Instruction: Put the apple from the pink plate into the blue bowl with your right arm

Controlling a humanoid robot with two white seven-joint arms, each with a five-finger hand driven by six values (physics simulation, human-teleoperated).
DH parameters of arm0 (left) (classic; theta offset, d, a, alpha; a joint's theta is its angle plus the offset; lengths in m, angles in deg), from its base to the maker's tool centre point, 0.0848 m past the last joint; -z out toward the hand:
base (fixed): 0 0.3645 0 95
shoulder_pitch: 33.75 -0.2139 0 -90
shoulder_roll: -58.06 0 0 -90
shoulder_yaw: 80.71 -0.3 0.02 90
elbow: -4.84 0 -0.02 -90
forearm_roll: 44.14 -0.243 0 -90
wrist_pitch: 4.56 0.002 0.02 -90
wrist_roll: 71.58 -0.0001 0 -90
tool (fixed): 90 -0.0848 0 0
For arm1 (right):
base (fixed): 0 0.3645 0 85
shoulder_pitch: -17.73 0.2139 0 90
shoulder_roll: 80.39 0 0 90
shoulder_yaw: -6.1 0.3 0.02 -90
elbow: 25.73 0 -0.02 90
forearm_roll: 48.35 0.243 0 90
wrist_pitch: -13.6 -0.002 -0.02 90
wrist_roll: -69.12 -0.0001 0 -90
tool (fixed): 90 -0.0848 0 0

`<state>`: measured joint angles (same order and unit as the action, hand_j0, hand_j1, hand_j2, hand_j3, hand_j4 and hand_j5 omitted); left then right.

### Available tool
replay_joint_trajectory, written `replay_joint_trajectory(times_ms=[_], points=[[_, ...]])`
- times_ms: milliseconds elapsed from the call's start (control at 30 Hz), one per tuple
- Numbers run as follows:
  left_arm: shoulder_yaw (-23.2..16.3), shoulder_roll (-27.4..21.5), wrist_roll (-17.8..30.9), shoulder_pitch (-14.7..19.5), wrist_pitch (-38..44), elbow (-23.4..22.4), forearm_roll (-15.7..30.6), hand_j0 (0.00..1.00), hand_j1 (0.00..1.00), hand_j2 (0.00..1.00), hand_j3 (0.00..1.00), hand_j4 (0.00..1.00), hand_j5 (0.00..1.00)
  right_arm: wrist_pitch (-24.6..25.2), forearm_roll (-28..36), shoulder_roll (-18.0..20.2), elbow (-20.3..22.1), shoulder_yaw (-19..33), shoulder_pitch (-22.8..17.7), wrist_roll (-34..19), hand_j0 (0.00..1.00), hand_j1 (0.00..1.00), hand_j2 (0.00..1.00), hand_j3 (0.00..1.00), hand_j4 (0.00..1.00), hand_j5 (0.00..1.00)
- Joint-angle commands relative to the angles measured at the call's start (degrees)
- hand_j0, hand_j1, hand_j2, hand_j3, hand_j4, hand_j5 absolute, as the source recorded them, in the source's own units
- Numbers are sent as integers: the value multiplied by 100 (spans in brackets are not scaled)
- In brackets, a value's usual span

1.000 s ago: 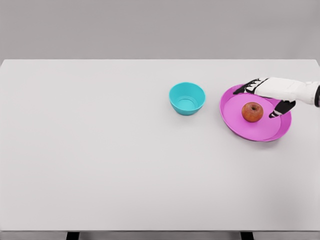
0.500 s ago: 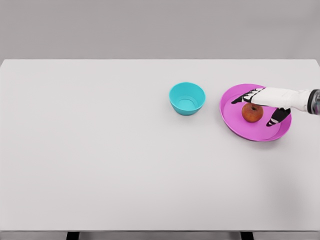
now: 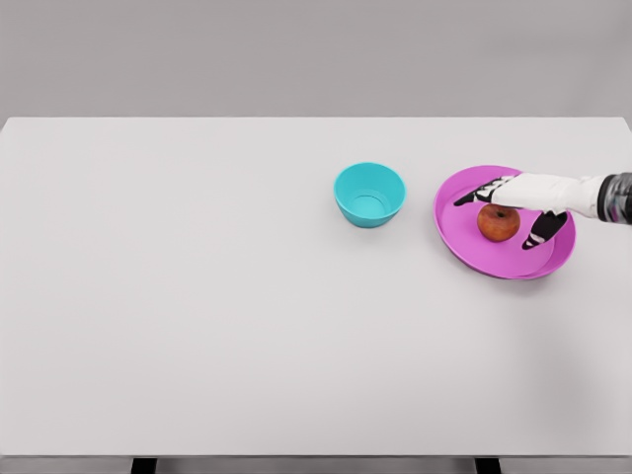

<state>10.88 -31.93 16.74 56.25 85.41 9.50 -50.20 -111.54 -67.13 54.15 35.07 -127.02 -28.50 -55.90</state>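
Note:
A red apple [image 3: 499, 223] lies on the pink plate [image 3: 474, 247] at the right of the table. My right hand [image 3: 506, 213] reaches in from the right edge, just above the apple. Its fingers [image 3: 480, 192] are spread out past the apple's far side and the thumb [image 3: 538, 233] hangs down at the apple's right, so the hand is open around the fruit without closing on it. The blue bowl [image 3: 369, 195] stands empty to the left of the plate. My left arm is out of view.
The white table [image 3: 197, 296] stretches wide to the left and front. Its right edge runs close behind the plate, where my forearm [image 3: 592, 195] crosses in.
My right hand has dropped lower and slid a little left over the plate, coming down onto the apple. The apple, plate and bowl have stayed put.

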Motion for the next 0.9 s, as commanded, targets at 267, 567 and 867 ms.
replay_joint_trajectory(times_ms=[267,567,867], points=[[0,0,1,0,-6,0,-1,100,100,100,100,100,100,14,24,2,-15,-39,-9,2,59,59,59,59,59,59],[0,0,1,0,2,0,-1,100,100,100,100,100,100,14,33,2,37,-30,61,2,46,46,46,46,46,46],[0,0,1,0,2,0,-1,100,100,100,100,100,100,14,68,2,239,32,255,2,46,46,46,46,46,46]])
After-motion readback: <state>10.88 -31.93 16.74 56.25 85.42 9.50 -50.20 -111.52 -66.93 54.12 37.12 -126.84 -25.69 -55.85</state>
